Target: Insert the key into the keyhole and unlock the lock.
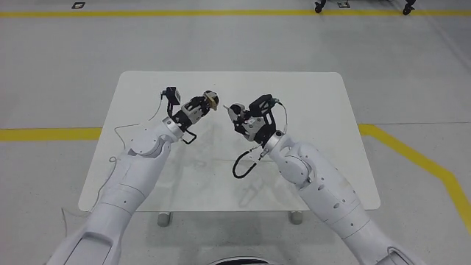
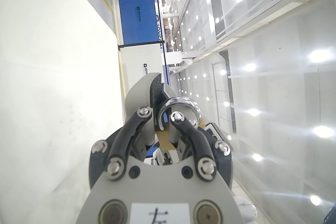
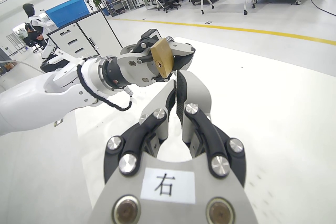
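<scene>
Two claws meet above the middle of the white table (image 1: 316,88). The right claw (image 3: 176,80) is clenched tight, and what it pinches is too small to tell. Its tips are still a little way short of the keyhole (image 3: 158,64). Slightly left and farther, the left claw (image 1: 207,104) grips the brass padlock (image 3: 162,61), raised off the table.
</scene>
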Tool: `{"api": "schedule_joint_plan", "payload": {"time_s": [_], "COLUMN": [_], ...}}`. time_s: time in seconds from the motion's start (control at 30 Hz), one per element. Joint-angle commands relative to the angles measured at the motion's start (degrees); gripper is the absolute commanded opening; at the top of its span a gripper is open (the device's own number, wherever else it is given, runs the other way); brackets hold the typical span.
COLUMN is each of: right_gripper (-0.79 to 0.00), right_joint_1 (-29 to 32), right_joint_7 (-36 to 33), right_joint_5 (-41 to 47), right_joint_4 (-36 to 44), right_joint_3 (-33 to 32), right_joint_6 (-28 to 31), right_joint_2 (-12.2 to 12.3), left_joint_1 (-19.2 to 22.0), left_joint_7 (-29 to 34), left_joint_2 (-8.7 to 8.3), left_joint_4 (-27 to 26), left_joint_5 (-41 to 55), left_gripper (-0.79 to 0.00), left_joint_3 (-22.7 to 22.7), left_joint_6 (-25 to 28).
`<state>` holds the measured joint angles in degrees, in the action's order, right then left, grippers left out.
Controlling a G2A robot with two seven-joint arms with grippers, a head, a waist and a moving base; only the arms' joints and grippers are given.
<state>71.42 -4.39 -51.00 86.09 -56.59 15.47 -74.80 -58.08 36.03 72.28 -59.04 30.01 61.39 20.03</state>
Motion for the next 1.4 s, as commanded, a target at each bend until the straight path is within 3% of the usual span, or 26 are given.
{"api": "schedule_joint_plan", "payload": {"time_s": [0.0,0.3,1.37], "right_gripper": [-0.785,-0.785,-0.785], "right_joint_1": [-0.18,-0.79,-2.28], "right_joint_7": [0.39,-0.25,-1.54], "right_joint_5": [-0.18,-2.34,-4.73], "right_joint_4": [-0.04,0.54,-0.71], "right_joint_3": [0.13,1.73,3.93], "right_joint_6": [-0.30,-0.92,-4.29], "right_joint_2": [-0.11,-0.59,-2.18], "left_joint_1": [-0.35,-1.24,-4.07], "left_joint_7": [-0.48,-2.88,-5.30], "left_joint_2": [0.02,0.10,0.37], "left_joint_4": [-0.04,-0.72,-3.92], "left_joint_5": [-0.43,-3.18,-7.51], "left_gripper": [-0.785,-0.785,-0.785], "left_joint_3": [0.25,1.10,3.32], "left_joint_6": [1.03,3.17,2.42]}}
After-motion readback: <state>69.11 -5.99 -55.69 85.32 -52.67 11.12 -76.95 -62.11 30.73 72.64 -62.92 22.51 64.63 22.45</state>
